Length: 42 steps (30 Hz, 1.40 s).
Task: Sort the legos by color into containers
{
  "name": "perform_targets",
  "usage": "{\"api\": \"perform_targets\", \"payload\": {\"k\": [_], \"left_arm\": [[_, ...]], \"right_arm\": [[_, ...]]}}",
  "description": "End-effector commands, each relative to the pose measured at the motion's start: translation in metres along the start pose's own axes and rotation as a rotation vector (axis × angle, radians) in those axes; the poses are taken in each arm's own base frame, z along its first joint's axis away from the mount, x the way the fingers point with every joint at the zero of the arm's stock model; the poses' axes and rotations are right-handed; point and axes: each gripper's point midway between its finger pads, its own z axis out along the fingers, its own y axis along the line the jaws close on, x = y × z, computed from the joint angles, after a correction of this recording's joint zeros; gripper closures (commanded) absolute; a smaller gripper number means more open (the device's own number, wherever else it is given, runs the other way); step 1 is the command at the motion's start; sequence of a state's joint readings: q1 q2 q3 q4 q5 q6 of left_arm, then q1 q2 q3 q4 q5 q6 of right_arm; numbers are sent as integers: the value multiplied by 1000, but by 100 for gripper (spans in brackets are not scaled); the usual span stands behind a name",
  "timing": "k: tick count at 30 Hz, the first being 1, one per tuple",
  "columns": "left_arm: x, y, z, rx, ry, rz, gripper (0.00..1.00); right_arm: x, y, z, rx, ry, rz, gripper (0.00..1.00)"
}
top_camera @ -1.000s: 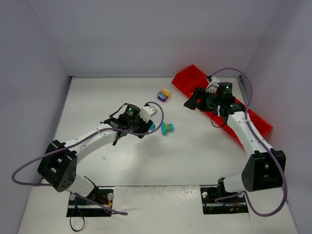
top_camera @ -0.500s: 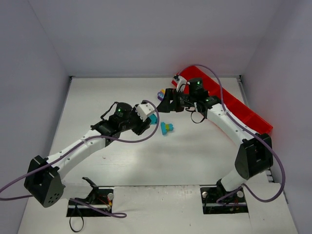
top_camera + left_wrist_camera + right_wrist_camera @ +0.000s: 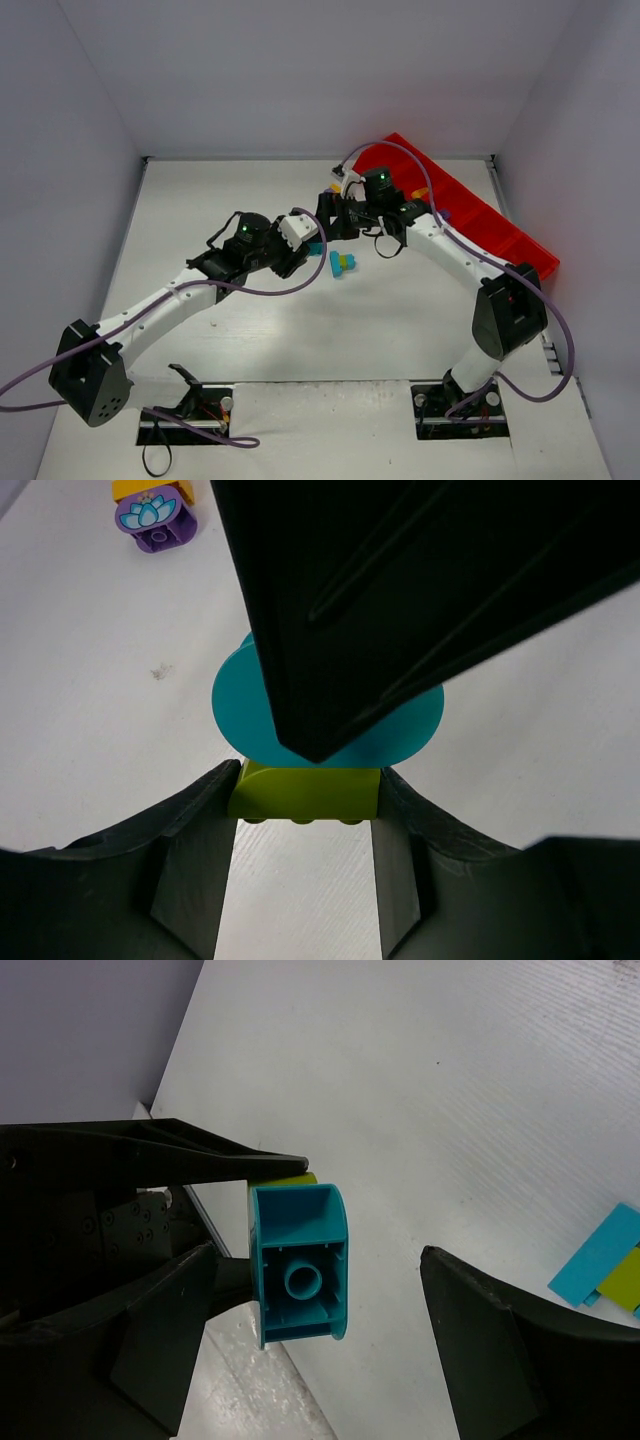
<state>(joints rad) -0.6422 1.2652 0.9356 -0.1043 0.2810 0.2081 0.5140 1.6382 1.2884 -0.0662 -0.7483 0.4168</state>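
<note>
Your left fingers (image 3: pixel 190 860) squeezed tight on a lime green lego (image 3: pixel 305 792) with a cyan lego (image 3: pixel 238 705) stuck on it, your right fingers (image 3: pixel 500 1360) spread wide on both sides of that cyan lego, near the middle of the worktop (image 3: pixel 200 200), red tray (image 3: pixel 525 250) at the far right corner.

At right rear of worktop (image 3: pixel 200 200), long tray (image 3: pixel 525 250); at centre, loose bricks (image 3: pixel 343 263) just right of held brick (image 3: pixel 314 247).

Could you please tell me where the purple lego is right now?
In the left wrist view, the purple lego sits on the table at upper left, beside an orange-yellow lego, beyond the cyan-and-lime lego.
</note>
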Motion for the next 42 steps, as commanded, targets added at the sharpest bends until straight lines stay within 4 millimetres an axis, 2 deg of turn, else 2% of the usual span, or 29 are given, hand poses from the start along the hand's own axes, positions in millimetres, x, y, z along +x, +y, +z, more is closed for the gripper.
{"api": "perform_targets", "payload": {"k": [1, 2, 6, 9, 10, 13, 19, 26, 30, 39, 42], "left_arm": [[-35, 9, -8, -46, -123, 42, 62], [-44, 12, -8, -55, -156, 45, 62], [-43, 11, -6, -52, -157, 42, 62], [-41, 9, -6, -44, -159, 31, 62], [-38, 7, -5, -39, -154, 28, 62], [-35, 4, -5, -28, -158, 16, 63], [-19, -3, -3, -9, -135, -27, 66], [-4, -11, 2, 23, -110, -66, 69], [-7, -14, 5, 40, -112, -75, 69], [-5, -20, 13, 84, -97, -104, 69], [-6, -16, 12, 64, -99, -107, 69]], "right_arm": [[-14, 20, 3, -51, -33, -53, 21], [-12, 20, 4, -53, -28, -52, 22], [-11, 19, 5, -51, -26, -57, 37], [-11, 18, 6, -50, -24, -62, 58], [-11, 18, 6, -51, -23, -65, 75], [-12, 14, 5, -33, -34, -77, 100], [-27, 7, -11, -10, -84, -83, 100], [-42, -13, -33, 51, -150, -73, 100], [-49, -24, -45, 83, -185, -65, 100], [-54, -33, -57, 136, -226, -101, 100], [-59, -53, -72, 230, -275, -76, 100]]}}
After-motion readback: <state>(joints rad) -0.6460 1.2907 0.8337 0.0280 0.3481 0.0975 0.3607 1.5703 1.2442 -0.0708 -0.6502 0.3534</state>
